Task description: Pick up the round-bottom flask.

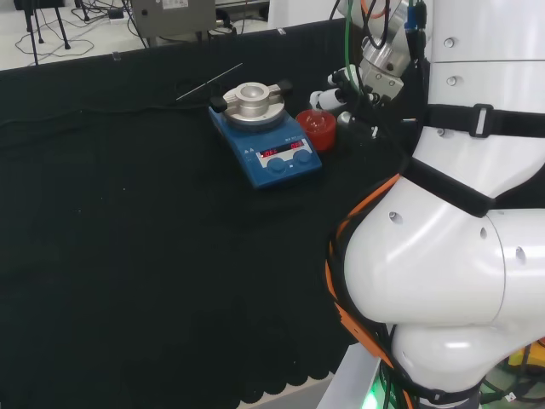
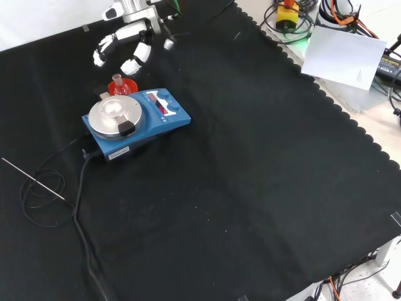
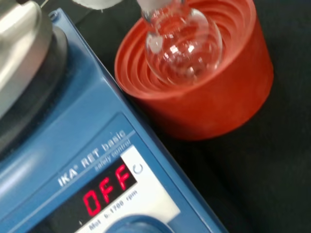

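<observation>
Your hand (image 2: 128, 47) at the front view's upper left, fingers relaxed, holding nothing, round-bottom flask (image 3: 182, 41) seated in red ribbed stand (image 3: 209, 92), beside blue stirrer plate (image 2: 160, 119).

the flask (image 3: 182, 46) is small, clear glass with a round bulb, and looks empty. it sits upright with its bulb nested in a red ribbed stand (image 3: 204, 92), neck up. in the front view flask (image 2: 117, 84) and stand (image 2: 127, 86) are on the cloth.
</observation>
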{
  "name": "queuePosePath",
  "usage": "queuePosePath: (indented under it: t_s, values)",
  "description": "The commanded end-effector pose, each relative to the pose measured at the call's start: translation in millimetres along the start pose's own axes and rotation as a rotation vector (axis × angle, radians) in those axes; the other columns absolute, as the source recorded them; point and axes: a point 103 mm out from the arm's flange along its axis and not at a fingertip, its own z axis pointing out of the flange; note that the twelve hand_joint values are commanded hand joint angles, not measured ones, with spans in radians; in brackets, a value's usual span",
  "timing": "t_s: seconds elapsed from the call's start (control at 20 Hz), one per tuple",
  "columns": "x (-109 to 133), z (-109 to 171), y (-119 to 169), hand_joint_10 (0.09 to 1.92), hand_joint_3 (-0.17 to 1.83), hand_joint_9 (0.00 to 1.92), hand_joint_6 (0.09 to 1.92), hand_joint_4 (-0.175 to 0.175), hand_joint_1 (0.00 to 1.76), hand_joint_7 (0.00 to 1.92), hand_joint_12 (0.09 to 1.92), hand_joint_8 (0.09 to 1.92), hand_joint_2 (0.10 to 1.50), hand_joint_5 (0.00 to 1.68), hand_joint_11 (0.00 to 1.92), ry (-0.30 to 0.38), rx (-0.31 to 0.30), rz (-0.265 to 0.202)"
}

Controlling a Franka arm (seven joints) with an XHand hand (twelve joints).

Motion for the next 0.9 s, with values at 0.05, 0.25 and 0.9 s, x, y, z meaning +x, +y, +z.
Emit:
queuePosePath:
  t_s: [0.05,0.25,0.9]
  values:
    - [-4,10,2,0.79,0.61,0.25,0.09,-0.091,0.76,0.11,1.19,0.67,0.77,0.48,0.00,0.003,0.008,0.000]
    - [-6,13,3,0.79,0.61,0.25,0.09,-0.092,0.77,0.11,1.19,0.67,0.76,0.49,0.00,0.004,0.003,0.002]
    - [-8,26,10,0.78,0.65,0.27,0.09,-0.094,0.86,0.13,1.21,0.68,0.68,0.55,0.00,0.009,-0.020,-0.011]
